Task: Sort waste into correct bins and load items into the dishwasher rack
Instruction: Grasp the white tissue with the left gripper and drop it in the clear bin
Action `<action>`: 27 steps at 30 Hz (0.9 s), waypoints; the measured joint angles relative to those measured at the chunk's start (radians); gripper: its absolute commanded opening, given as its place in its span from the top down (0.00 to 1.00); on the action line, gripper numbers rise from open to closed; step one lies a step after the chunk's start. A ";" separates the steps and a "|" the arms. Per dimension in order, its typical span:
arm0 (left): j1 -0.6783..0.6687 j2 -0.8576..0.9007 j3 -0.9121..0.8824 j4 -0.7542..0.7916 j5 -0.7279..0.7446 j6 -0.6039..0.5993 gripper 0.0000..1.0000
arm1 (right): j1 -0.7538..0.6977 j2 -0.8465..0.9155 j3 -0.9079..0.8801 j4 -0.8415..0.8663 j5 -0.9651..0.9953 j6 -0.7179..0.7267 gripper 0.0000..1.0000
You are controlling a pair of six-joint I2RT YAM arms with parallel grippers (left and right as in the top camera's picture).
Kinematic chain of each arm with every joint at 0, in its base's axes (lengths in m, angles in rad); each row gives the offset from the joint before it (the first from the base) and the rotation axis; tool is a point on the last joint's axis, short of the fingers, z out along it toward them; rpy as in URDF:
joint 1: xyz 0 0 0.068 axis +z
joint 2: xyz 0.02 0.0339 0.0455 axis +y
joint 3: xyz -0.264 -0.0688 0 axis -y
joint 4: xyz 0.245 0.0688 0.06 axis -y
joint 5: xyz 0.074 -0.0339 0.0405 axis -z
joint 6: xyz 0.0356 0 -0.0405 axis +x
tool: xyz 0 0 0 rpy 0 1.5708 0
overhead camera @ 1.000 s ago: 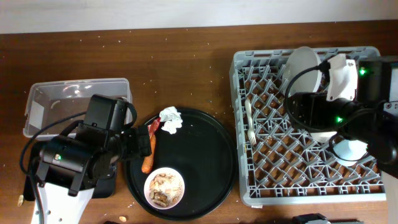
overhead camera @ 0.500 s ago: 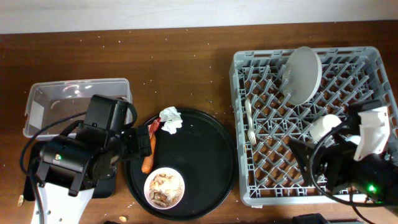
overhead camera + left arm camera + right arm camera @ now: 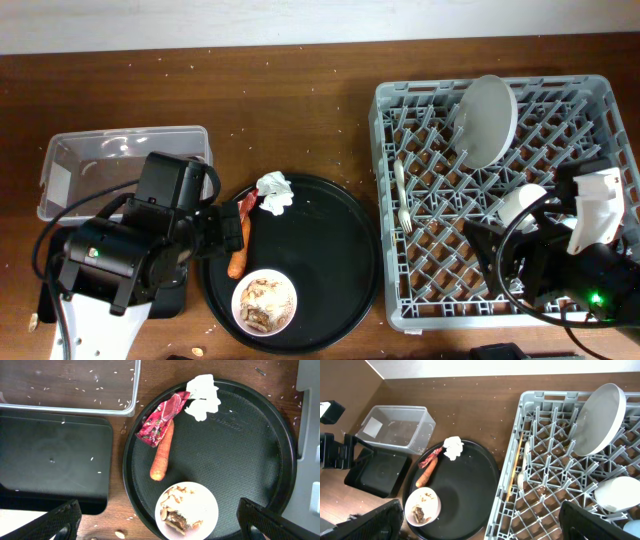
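Observation:
A crumpled white tissue (image 3: 275, 192), a red wrapper (image 3: 246, 205) and an orange carrot (image 3: 241, 250) lie on the left of the round black tray (image 3: 335, 250). A white bowl (image 3: 265, 301) of beige scraps sits at the tray's front. My left gripper (image 3: 160, 524) is open and empty above the bowl (image 3: 186, 510) and carrot (image 3: 161, 452). The grey rack (image 3: 390, 150) holds the grey plate (image 3: 488, 118) upright, a white fork (image 3: 403, 195) and a small white cup (image 3: 522, 203). My right gripper (image 3: 482, 522) is open and empty, high above the rack's front.
The clear tub (image 3: 120, 165) stands at the far left. The shallow black tray (image 3: 50, 460) lies in front of it, largely under my left arm in the overhead view. Crumbs dot the wooden table.
My right arm has swung from the rack's back, over the plate, to its front right corner, uncovering the upright plate. The left arm has not moved.

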 measured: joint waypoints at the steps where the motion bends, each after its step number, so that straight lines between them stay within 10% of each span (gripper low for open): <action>1: 0.000 0.000 0.000 0.000 0.000 0.000 0.01 | 0.000 0.000 0.000 -0.001 0.000 0.000 0.01; 13: 0.000 0.000 0.000 0.026 0.065 0.000 0.01 | 0.000 0.003 0.000 0.066 0.189 0.089 0.01; 16: -0.010 -0.004 -0.035 0.047 0.192 -0.006 0.26 | 0.000 0.027 0.000 0.054 0.230 0.116 0.01; 19: -0.112 0.002 -0.227 0.093 0.214 -0.026 0.27 | 0.000 0.067 0.000 0.051 0.235 0.117 0.01; 27: -0.296 0.358 -0.335 0.705 -0.073 0.108 0.21 | 0.000 0.127 0.000 0.044 0.241 0.117 0.01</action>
